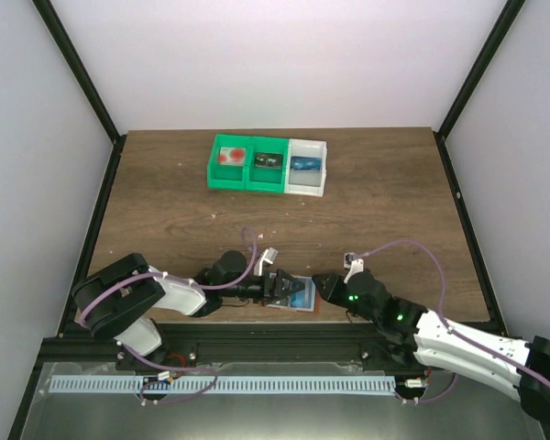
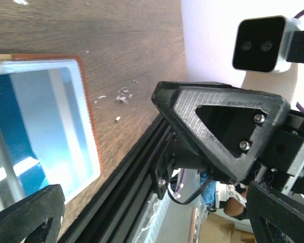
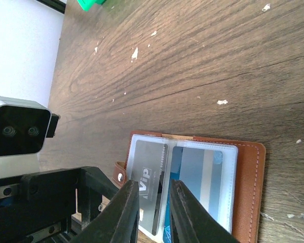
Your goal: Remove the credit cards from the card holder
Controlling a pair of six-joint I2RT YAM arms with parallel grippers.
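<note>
A brown wood-grain surface (image 1: 165, 220) is enclosed by plain white walls. At its near edge the small orange-brown leather card holder (image 3: 251, 187) is laid open and flat, clear pockets upward, between the two arms. A grey plastic card (image 3: 149, 172) is seen in one panel and a blue-and-white plastic card (image 3: 202, 177) in the other; both are judged to be fully seated.

In the top view the holder's long axis is set left to right, so one panel is turned towards each arm. The right gripper (image 3: 155, 188) is found at the holder's right edge, beside the blue-and-white card's panel. Its fingers are parted by only a narrow gap, and nothing is seen between them. The left gripper (image 1: 277, 287) is placed over the holder's middle with its fingers spread fully wide and nothing held.

The right arm is judged the nearer to a card edge. A green-and-white row of plastic bins (image 1: 268, 165) is set well apart at the far side.
</note>
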